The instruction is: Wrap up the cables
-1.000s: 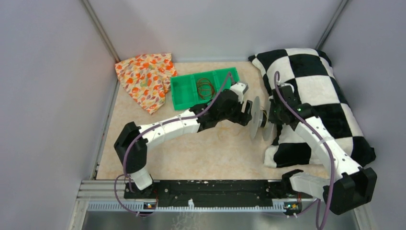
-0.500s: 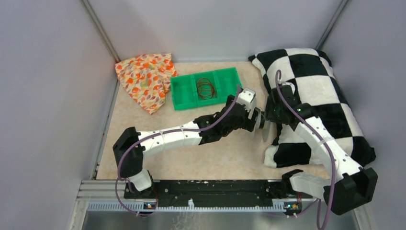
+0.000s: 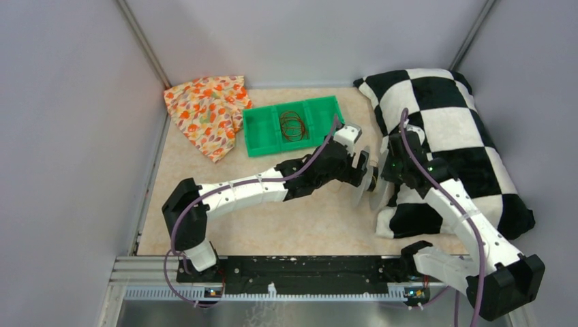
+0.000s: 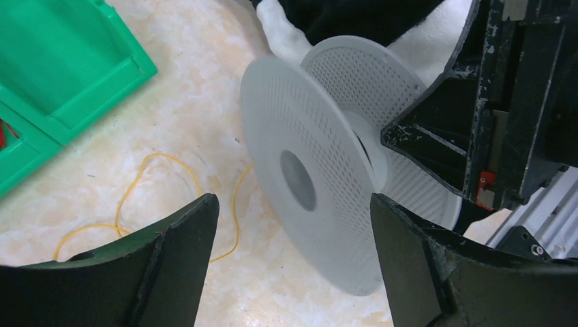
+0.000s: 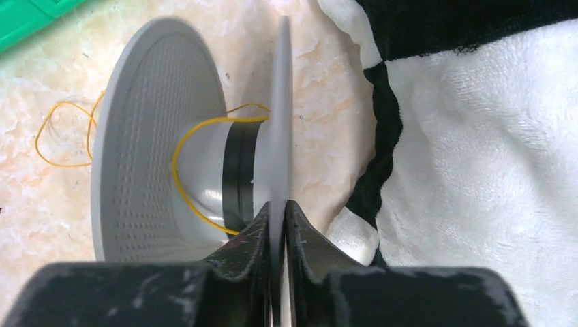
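A grey round spool [image 3: 368,182] stands on edge above the table. My right gripper [image 3: 387,178] is shut on the rim of its right flange, which sits edge-on between the fingers in the right wrist view [image 5: 277,208]. The thin yellow cable [image 5: 175,163] loops loosely over the spool's hub [image 5: 235,170] and trails onto the table to the left. My left gripper [image 3: 361,169] is open and empty, close to the spool's left flange [image 4: 307,177]. Loose yellow cable loops [image 4: 234,208] lie on the table below it.
A green divided tray [image 3: 262,139] at the back holds reddish wire coils [image 3: 292,125]. A floral cloth [image 3: 208,112] lies at the back left. A black-and-white checkered pillow [image 3: 450,129] fills the right side, just behind the spool.
My left gripper has come in close to the spool's left flange and turned at the wrist. The right arm and spool have shifted slightly nearer.
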Controlling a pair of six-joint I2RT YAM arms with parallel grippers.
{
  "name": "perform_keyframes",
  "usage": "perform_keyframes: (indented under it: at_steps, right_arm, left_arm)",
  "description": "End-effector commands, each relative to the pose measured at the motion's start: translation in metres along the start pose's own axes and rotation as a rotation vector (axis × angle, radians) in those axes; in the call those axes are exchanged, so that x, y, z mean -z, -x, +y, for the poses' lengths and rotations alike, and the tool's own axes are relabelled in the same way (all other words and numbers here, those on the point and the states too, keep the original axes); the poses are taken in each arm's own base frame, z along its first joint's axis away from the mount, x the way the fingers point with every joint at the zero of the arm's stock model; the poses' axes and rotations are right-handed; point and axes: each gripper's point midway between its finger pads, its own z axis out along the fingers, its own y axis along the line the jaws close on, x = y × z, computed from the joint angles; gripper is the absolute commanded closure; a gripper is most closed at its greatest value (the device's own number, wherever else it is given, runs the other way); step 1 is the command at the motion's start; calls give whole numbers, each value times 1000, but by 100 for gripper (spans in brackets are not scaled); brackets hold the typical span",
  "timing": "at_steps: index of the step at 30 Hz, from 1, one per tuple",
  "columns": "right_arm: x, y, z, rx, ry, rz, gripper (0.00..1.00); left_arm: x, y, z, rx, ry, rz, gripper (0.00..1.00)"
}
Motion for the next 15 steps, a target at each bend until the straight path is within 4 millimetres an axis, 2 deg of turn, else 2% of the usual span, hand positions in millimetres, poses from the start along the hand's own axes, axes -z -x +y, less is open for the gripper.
perform_keyframes:
  at_steps: [1, 4, 10, 15]
  right_arm:
    - [2, 13, 10, -14, 33, -46, 94]
    - [3, 21, 10, 0, 17, -58, 100]
    - [1, 35, 10, 48, -36, -42, 100]
    - [3, 44, 13, 67, -81, 17, 100]
  left_arm:
    - [3, 20, -14, 38, -56, -29, 12]
    - [6, 26, -18, 44, -68, -33, 12]
    - [12, 37, -18, 36, -68, -59, 12]
    - [19, 34, -19, -23, -117, -93, 9]
